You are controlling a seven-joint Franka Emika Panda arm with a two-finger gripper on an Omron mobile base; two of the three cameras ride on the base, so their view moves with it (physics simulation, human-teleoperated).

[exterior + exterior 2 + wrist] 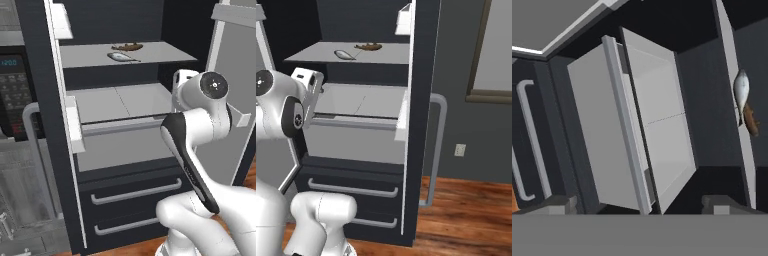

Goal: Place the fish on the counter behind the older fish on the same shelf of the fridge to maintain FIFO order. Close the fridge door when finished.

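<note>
Your end effector (640,204) stands apart, holding nothing. The fish (127,47) already lies behind the older fish (120,57) (both look light, slippery); judge the fridge (418,125) door stiff, so push its broad face

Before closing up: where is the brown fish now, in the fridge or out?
In. The brown fish lies on the upper shelf, just behind the silver fish.
</note>
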